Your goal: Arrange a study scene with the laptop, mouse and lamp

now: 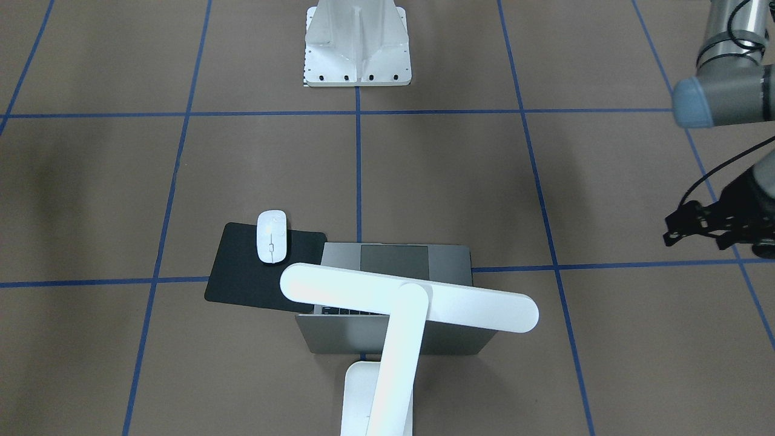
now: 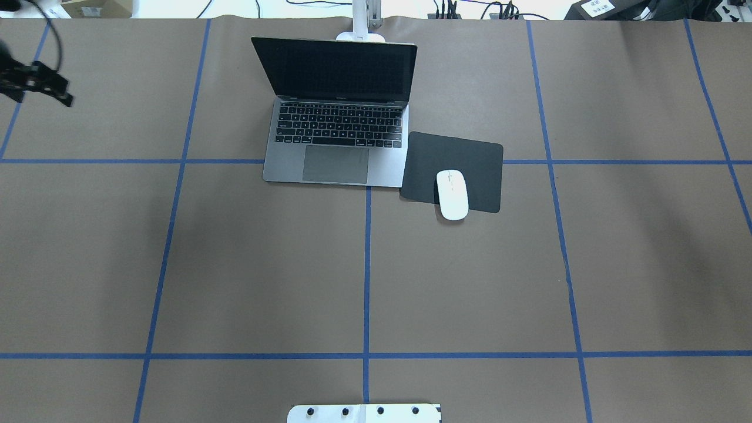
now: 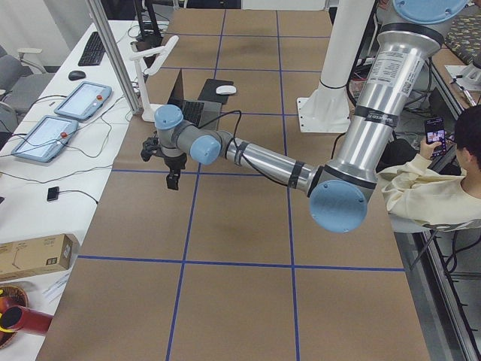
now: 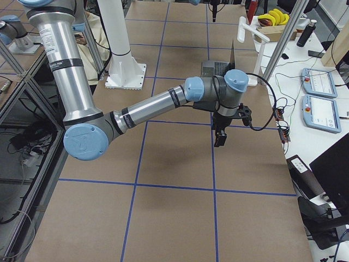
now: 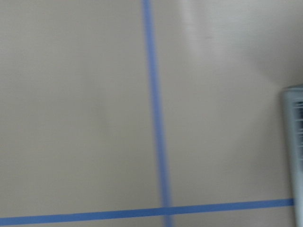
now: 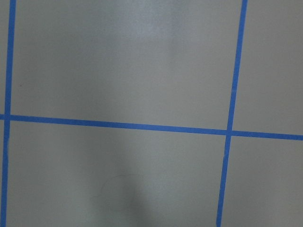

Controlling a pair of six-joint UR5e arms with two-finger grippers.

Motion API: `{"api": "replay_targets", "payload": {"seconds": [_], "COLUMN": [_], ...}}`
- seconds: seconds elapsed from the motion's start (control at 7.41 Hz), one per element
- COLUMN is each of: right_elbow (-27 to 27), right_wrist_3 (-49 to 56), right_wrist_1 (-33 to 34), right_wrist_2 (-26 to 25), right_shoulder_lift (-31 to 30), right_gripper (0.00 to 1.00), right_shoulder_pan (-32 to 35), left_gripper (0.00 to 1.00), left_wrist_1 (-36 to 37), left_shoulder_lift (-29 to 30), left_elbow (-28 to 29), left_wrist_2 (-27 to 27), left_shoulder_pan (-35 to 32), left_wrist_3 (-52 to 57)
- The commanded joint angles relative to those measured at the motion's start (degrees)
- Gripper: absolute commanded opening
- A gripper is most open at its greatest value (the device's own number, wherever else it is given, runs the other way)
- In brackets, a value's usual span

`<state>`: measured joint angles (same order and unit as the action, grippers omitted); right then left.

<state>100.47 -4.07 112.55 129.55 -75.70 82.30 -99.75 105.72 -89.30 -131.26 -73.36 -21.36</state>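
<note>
Left of the laptop, left gripper hangs over the table, holding nothing; spread wide open, likewise for right gripper.

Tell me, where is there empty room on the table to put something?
Bare table runs between the laptop and the white pedestal, and beyond the black mat on the robot's right. It is crowded where laptop, mat, mouse and lamp bunch together.

Light: bright, even, from above.
Shadows: soft, faint patches on the surface, either side of the laptop.
Glare: lamp washed out white.
Blur: left wrist view smeared; right wrist view soft.
</note>
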Motion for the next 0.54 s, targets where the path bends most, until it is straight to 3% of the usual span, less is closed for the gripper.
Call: {"api": "replay_targets", "payload": {"seconds": [0.0, 0.27, 0.4], "right_elbow": [0.0, 0.2, 0.1], "right_wrist_3": [0.3, 0.6, 0.6], "right_wrist_1": [-0.1, -0.2, -0.1], "right_wrist_2": [0.0, 0.2, 0.1], "right_shoulder_lift": [-1.1, -2.7, -3.4], "right_gripper": [1.0, 1.0, 1.0], "right_shoulder_pan": [0.6, 1.3, 1.5], "left_gripper": [1.0, 1.0, 1.0], "left_wrist_1": [0.0, 0.0, 0.0], "left_shoulder_lift": [-5.8, -6.0, -6.1], "left_elbow": [4.7, 12.5, 13.6], "left_wrist_2": [-1.0, -1.5, -1.5], "left_shoulder_pan": [-8.8, -14.7, -16.8], "left_wrist_3": [17.9, 31.2, 34.9]}}
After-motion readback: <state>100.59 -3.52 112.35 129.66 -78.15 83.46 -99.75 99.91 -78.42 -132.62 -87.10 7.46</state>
